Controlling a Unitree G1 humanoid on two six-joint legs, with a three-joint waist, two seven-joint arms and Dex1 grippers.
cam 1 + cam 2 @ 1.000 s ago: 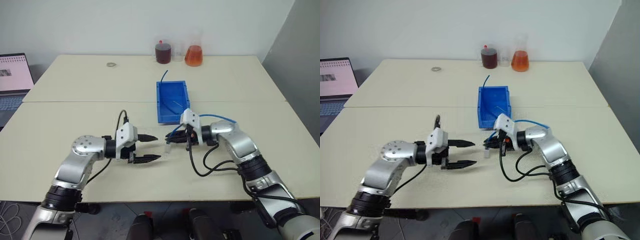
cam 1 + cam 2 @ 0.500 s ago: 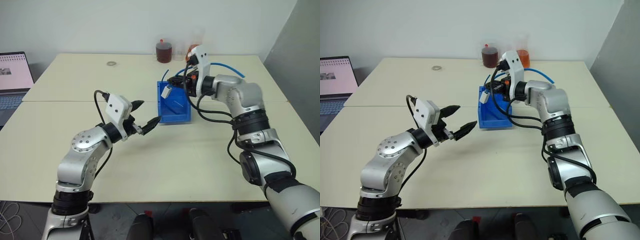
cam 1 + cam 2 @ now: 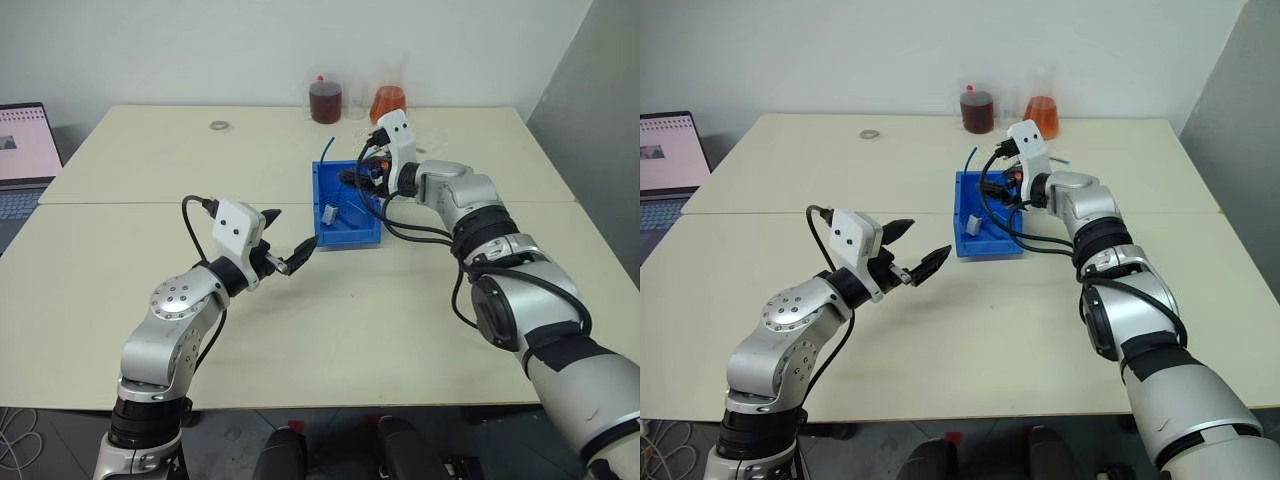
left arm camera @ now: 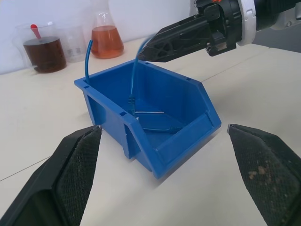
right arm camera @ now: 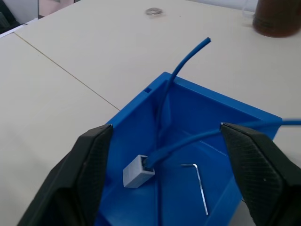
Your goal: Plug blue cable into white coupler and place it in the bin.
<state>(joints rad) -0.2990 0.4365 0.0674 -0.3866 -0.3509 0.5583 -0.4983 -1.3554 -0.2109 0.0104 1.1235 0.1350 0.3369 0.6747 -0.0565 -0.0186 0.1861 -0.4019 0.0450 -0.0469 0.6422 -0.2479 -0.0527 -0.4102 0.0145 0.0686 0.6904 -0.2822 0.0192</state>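
Observation:
The bright-blue bin [image 3: 362,236] stands mid-table. Inside it, near its left wall, lies the white coupler [image 5: 138,171] with the light-blue cable [image 5: 188,141] plugged into it. The cable rises out of the bin past my right gripper [image 5: 165,128], which hangs open just above the bin's far side with nothing between its fingers [image 5: 87,179]. My left gripper [image 3: 923,242] is open and empty, raised above the table left of the bin's front and pointing at it. Its fingers [image 4: 75,160] frame the bin [image 4: 207,101] in the left wrist view.
A short blue cable stub [image 5: 188,59] sticks up from the bin's far-left corner, and a metal hex key [image 5: 201,183] lies on its floor. At the table's back stand a dark red flask [image 3: 325,100] and an orange flask [image 3: 388,103]. A small ring [image 3: 218,126] lies back left, a laptop [image 3: 20,150] far left.
My right arm carried the coupler and cable from the table in front of the bin to above it, then opened; the coupler dropped inside. My left arm rose higher and opened wider.

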